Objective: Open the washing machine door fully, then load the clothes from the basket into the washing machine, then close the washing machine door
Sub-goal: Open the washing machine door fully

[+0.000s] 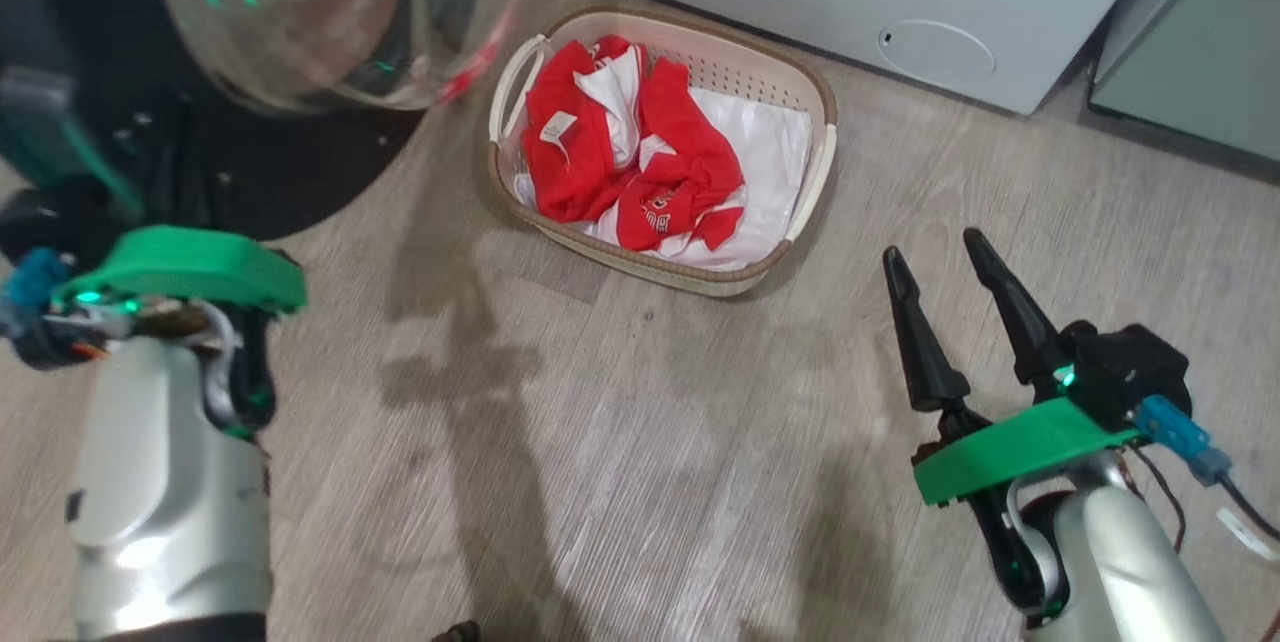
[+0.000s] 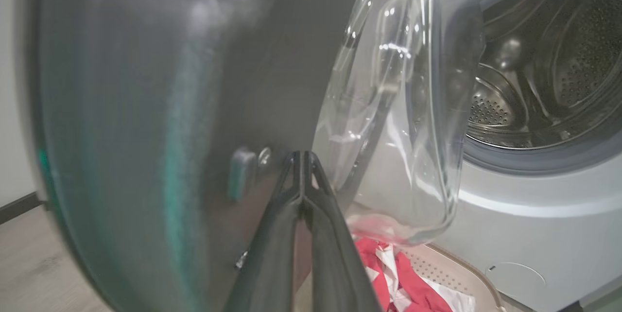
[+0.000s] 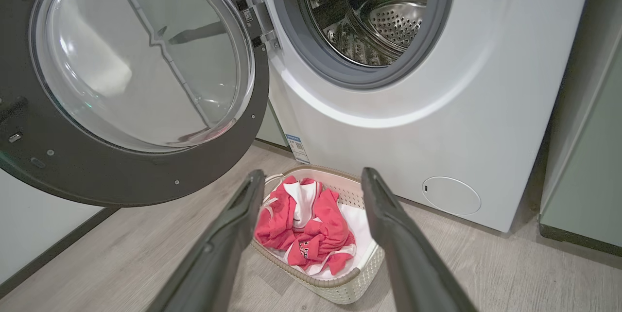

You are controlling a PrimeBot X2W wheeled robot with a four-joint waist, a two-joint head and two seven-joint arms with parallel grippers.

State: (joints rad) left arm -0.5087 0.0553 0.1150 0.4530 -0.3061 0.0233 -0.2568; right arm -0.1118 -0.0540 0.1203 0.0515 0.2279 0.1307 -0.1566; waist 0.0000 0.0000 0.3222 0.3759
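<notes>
The washing machine door (image 3: pixel 121 176) stands swung open to the left, its glass bowl (image 1: pixel 330 12) domed toward me. In the left wrist view my left gripper (image 2: pixel 301 156) is shut, with its tips against the door's black inner rim (image 2: pixel 272 83) beside the bowl. The washing machine (image 3: pixel 437 108) shows its bare steel drum (image 3: pixel 384 20). On the floor before it sits the basket (image 1: pixel 822 97), with the red and white clothes (image 1: pixel 620 152) heaped inside. My right gripper (image 1: pixel 945 272) hovers open to the basket's right and nearer me, holding nothing.
A pale green cabinet (image 1: pixel 1190 52) stands right of the machine. Wood-look floor (image 1: pixel 600 442) stretches between my arms and the basket. The open door overhangs the floor left of the basket. A dark skirting board (image 3: pixel 53 253) runs along the left wall.
</notes>
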